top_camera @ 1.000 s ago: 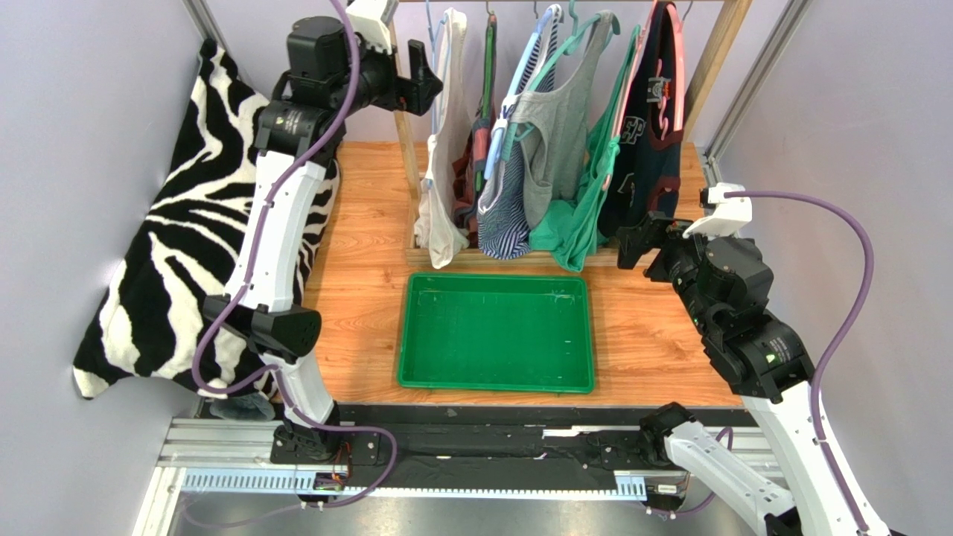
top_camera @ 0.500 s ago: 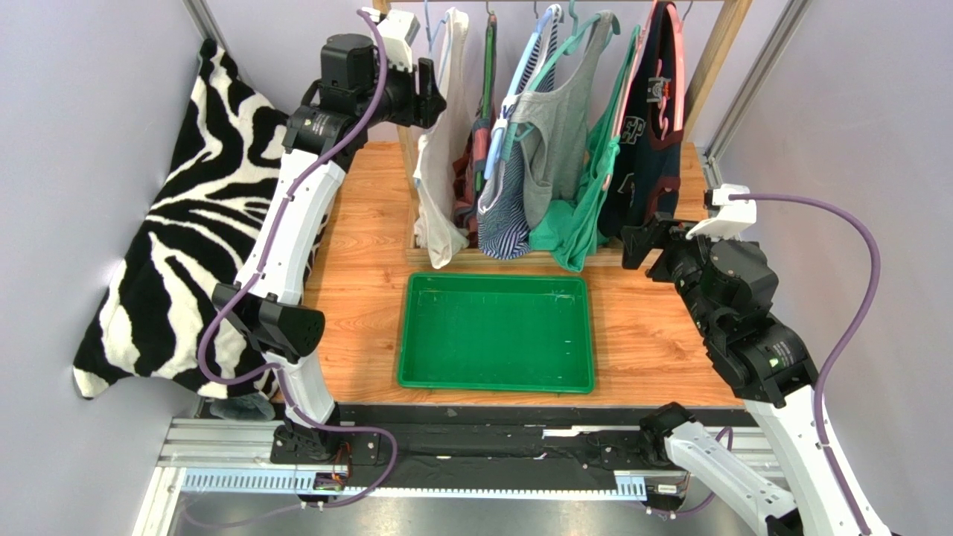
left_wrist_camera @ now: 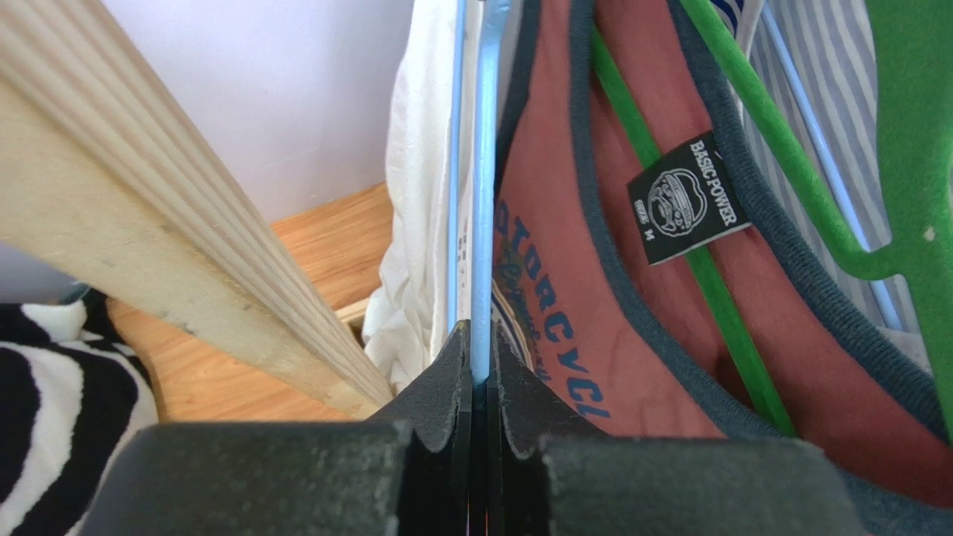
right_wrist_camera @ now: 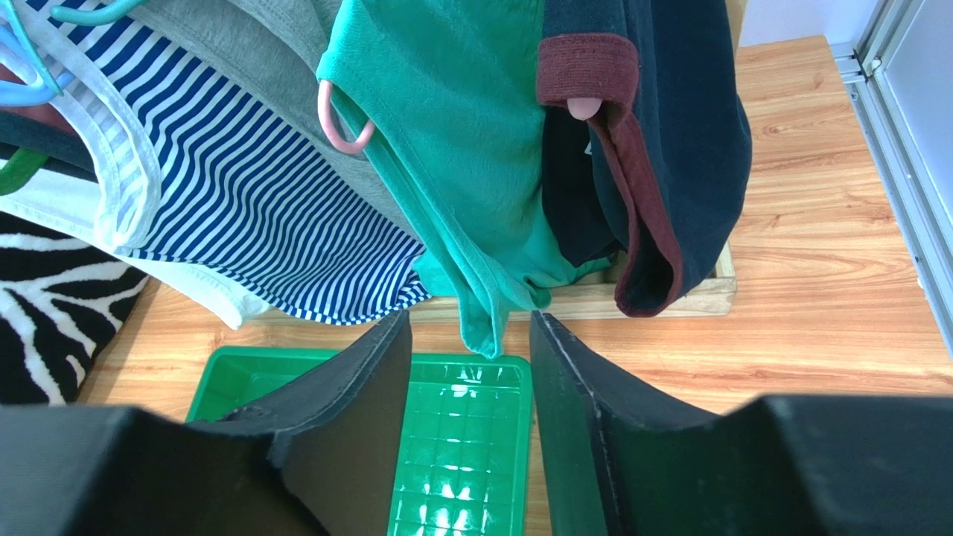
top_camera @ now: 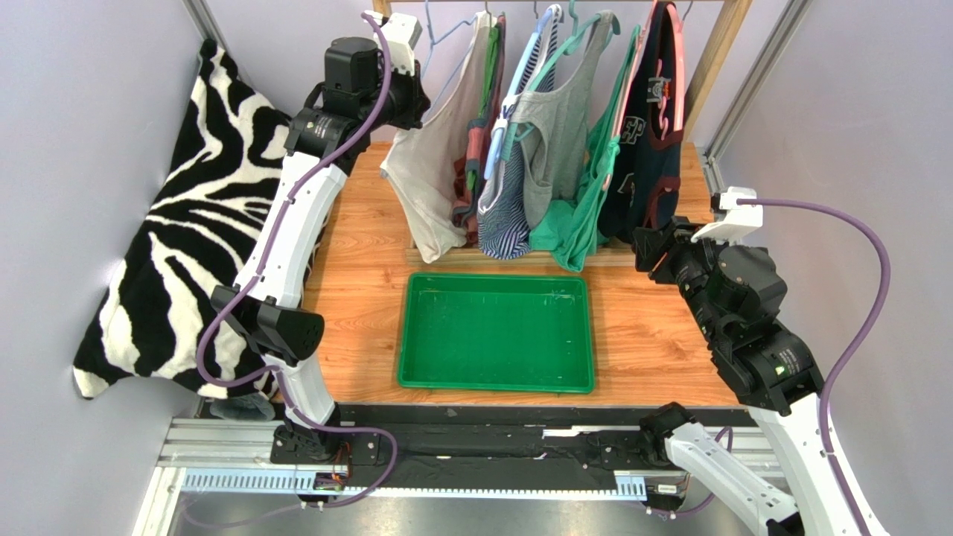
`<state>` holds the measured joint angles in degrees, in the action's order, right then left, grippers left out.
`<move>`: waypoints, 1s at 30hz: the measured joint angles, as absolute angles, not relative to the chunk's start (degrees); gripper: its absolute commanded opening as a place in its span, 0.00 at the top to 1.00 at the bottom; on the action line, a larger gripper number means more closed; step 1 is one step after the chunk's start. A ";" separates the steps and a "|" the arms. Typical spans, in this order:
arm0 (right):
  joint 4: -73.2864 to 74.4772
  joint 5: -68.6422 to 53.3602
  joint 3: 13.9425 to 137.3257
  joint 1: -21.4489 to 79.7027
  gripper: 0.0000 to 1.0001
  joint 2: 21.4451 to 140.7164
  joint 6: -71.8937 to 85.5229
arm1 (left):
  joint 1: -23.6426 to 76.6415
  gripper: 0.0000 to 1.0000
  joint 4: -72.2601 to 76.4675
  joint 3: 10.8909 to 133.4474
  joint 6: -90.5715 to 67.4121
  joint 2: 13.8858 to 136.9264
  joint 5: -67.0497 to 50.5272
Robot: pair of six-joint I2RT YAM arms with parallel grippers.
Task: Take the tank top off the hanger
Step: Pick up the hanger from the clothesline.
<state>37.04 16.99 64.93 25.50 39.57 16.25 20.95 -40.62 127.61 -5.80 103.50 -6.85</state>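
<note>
**Left gripper** (left_wrist_camera: pixel 479 374): jaws pinched tight on the thin wire of the pale-blue hanger (left_wrist_camera: pixel 483 168); the wire may slip from so narrow a pinch.
**White top** (top_camera: pixel 428 184): leftmost on the rack, on that hanger, hem slanting left.
**Red top** (left_wrist_camera: pixel 582 223): pressed against it, so it may be dragged along.
**Right gripper** (right_wrist_camera: pixel 470 335): half open and empty, below the teal top (right_wrist_camera: pixel 447 134).
Hook and rail are cut off; the straps' seating is hidden.

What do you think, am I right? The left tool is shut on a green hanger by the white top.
Not quite. The left tool is shut on a light blue hanger, not a green one. It is right by the white top. The left wrist view shows this close up.
</note>
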 measured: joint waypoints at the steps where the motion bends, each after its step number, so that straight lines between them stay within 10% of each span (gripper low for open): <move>1: 37.04 16.88 64.93 25.50 0.55 39.59 16.29 | 20.99 1.00 -40.86 127.96 -5.61 103.50 -6.46; 30: 37.01 14.48 66.08 25.50 0.61 42.00 17.04 | 22.92 1.00 -54.13 116.60 7.14 71.33 -8.88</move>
<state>37.01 14.48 66.08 25.50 42.00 17.04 22.92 -54.13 116.60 7.14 71.33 -8.88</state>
